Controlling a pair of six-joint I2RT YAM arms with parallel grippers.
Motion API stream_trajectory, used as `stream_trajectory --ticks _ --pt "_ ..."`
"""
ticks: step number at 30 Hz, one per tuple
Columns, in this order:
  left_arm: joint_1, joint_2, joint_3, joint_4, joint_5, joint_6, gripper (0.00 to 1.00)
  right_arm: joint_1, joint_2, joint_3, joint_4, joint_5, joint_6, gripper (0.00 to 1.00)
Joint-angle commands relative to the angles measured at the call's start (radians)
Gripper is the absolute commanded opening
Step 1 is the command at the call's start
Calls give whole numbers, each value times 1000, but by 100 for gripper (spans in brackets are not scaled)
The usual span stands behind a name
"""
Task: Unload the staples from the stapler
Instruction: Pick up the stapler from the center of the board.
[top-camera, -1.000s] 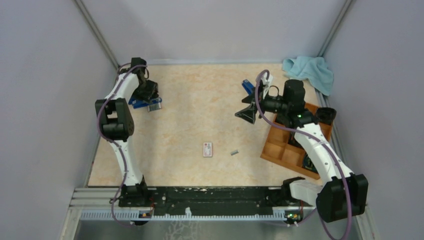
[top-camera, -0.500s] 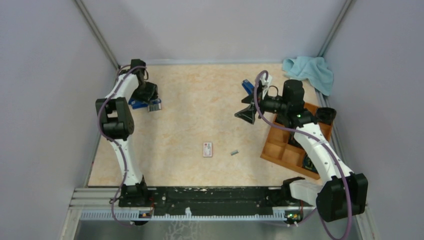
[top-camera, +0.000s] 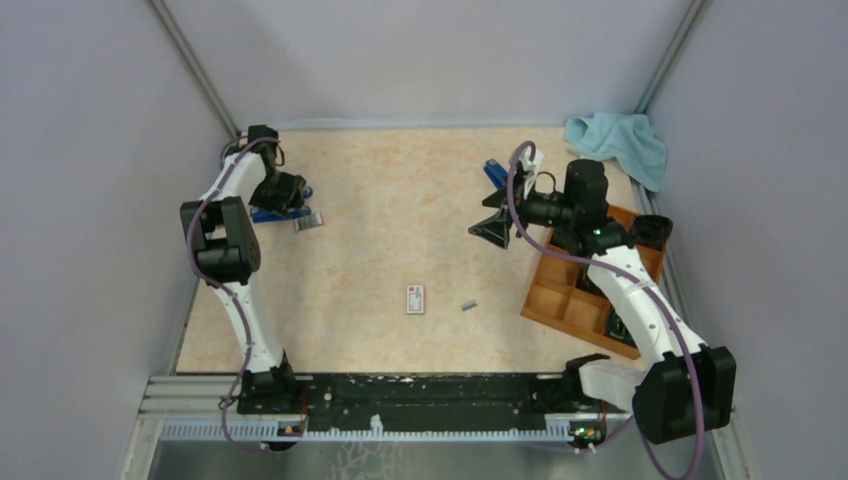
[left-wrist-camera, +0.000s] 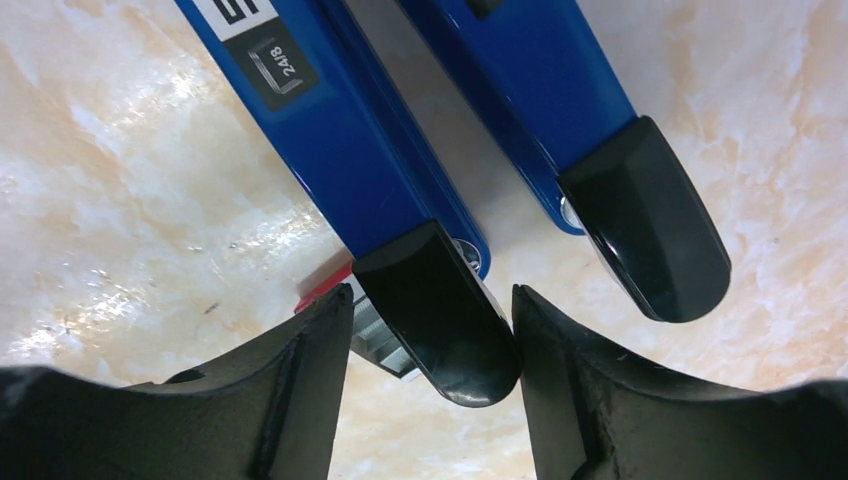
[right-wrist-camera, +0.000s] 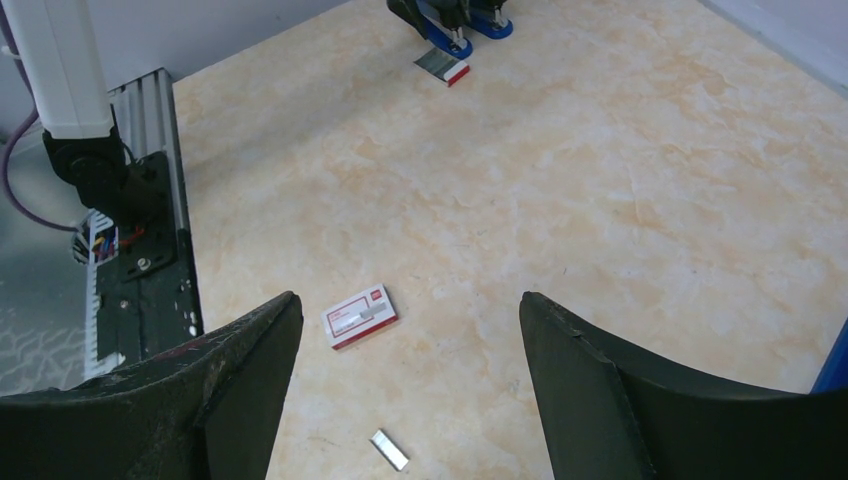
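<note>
The left jaws straddle the blue stapler (left-wrist-camera: 340, 150) (right jaws gape wide).

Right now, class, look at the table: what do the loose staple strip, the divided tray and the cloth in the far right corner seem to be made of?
The staple strip is probably metal: grey, with a bright glint. The divided tray looks like wood: warm brown and matte. The cloth looks like soft fabric: light blue, lying in crumpled folds.
</note>
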Motion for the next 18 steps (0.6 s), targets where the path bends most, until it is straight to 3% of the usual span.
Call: stream_trajectory --ticks 1,18 --pt "26 -36 -13 -39 -24 20 67 10 -1 19 25 -5 -20 80" --pt "83 -20 20 -46 -5 28 59 12 -2 16 26 -4 -21 80"
